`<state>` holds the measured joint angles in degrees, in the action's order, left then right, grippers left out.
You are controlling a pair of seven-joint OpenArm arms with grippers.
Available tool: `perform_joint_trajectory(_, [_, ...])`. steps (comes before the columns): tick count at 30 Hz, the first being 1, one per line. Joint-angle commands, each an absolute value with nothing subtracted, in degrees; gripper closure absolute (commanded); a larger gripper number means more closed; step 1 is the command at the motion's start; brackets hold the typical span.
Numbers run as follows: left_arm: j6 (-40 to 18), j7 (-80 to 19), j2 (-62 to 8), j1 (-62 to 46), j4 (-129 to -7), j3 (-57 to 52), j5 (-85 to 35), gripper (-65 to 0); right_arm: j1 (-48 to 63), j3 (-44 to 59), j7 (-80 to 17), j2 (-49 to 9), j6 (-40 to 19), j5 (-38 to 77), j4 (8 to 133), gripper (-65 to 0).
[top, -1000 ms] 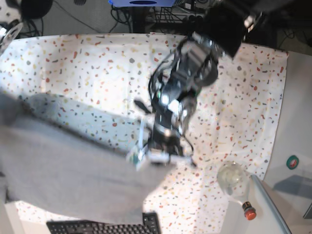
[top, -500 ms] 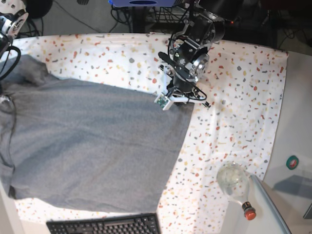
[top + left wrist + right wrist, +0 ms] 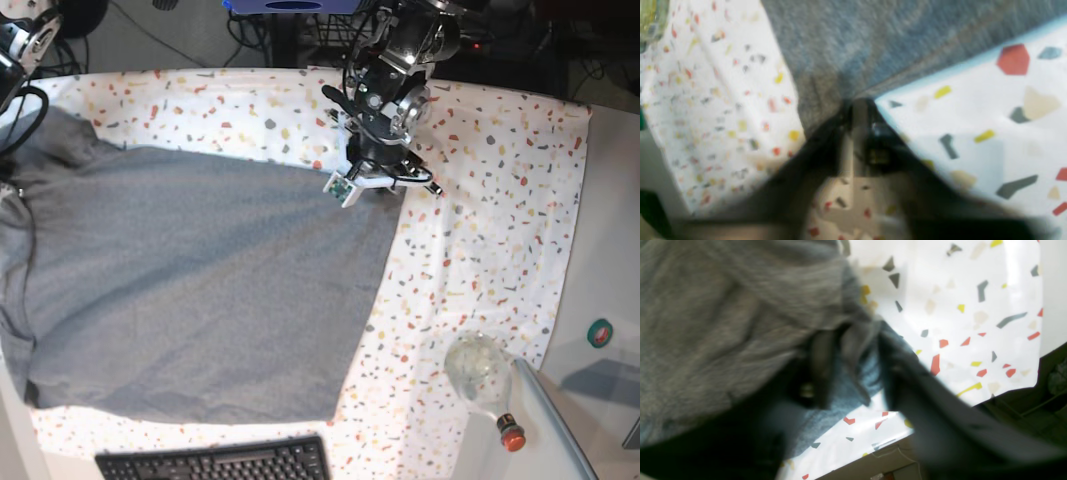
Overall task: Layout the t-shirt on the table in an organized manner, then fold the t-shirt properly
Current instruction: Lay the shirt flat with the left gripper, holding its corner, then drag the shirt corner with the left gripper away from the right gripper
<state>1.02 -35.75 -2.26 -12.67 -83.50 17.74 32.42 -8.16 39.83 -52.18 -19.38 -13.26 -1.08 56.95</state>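
Note:
The heather-grey t-shirt (image 3: 200, 290) lies spread flat over the left half of the speckled table (image 3: 480, 220). My left gripper (image 3: 378, 183) rests at the shirt's far right corner. In the blurred left wrist view its fingers (image 3: 860, 110) stand slightly apart, tips at the hem corner of the t-shirt (image 3: 873, 40), with table (image 3: 973, 110) showing between them. In the right wrist view my right gripper (image 3: 853, 350) is open, with a loose fold of t-shirt (image 3: 723, 306) between its spread dark fingers, near the table (image 3: 957, 306) edge. Only part of the right arm (image 3: 18, 45) shows in the base view.
A glass bottle with a red cap (image 3: 482, 378) lies at the near right by a plain grey-white surface (image 3: 610, 250) with a green disc (image 3: 600, 332). A black keyboard (image 3: 215, 462) sits at the near edge. Cables and dark gear lie beyond the far edge.
The shirt, earlier lifted and stretched between the grippers over the front left, has been swept out and now lies flat. The left gripper moved to the far side with the corner. Both grippers' jaws have parted.

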Motion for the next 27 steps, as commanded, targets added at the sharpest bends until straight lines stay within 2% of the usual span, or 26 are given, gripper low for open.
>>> perform_joint_trajectory(1, [1.4,-35.6,-2.1,-13.3,-85.8,17.7,32.7,-29.9,-8.8,40.1,-51.5,-20.8,-13.0,-1.1,59.4,-32.9])
perform_joint_trajectory(3, [1.4,-37.2,-2.2,-14.6,-88.7,17.7,32.7,-47.7,-6.1,40.1,-51.7,-20.3,-12.9,-1.1,65.2,-31.5])
perform_joint_trajectory(5, [1.4,-39.3,-2.2,-16.3,-92.0,17.1,32.7,-59.4,-3.6,40.1,-51.7,-18.1,-12.7,-1.1,72.5,-30.8])
perform_joint_trajectory(7, [1.4,-40.0,-2.1,-18.1,-96.7,15.3,32.7,-64.5,-0.9,39.8,-51.6,-16.6,-12.6,-1.1,80.3,-30.8])
perform_joint_trajectory(9, [1.1,-40.0,-2.1,-18.9,-101.5,14.6,32.7,-63.7,0.7,39.6,-51.4,-14.7,-12.5,-1.1,87.0,-30.6])
perform_joint_trajectory(11, [1.0,-40.0,-2.1,-18.4,-104.7,14.5,31.3,-59.9,1.2,39.6,-51.4,-13.6,-12.4,-1.1,91.2,-30.6])
perform_joint_trajectory(13, [0.7,-40.0,-2.3,-15.8,-105.5,14.4,26.2,-50.4,1.1,39.6,-51.6,-13.1,-12.4,-1.1,93.2,-30.6])
perform_joint_trajectory(15, [-1.7,-40.0,-2.7,-12.1,-102.5,14.1,18.6,-31.6,1.0,39.1,-51.3,-12.7,-12.4,-1.1,93.0,-30.3])
perform_joint_trajectory(17, [-3.4,-40.0,-4.3,-7.3,-96.2,14.2,10.5,-0.8,0.1,35.6,-49.2,-12.8,-13.0,-0.9,90.7,-26.3])
perform_joint_trajectory(19, [-3.4,-39.5,-4.3,-2.7,-88.5,14.5,4.4,0.0,-0.3,31.7,-42.9,-13.4,-13.0,-0.9,85.3,-15.6])
perform_joint_trajectory(21, [-3.4,-37.1,-4.1,1.8,-80.3,14.9,-0.9,0.0,-1.6,28.4,-34.9,-14.5,-13.0,-1.0,79.0,-1.7])
perform_joint_trajectory(23, [-3.4,-32.3,-3.4,5.1,-72.7,14.9,-4.5,0.0,-3.3,25.9,-29.8,-14.8,-12.9,-1.1,73.0,0.0])
perform_joint_trajectory(27, [-3.4,-23.7,-2.5,8.9,-61.8,14.9,-5.1,0.0,-7.4,25.3,-28.9,-15.0,-12.9,-1.1,65.3,0.0])
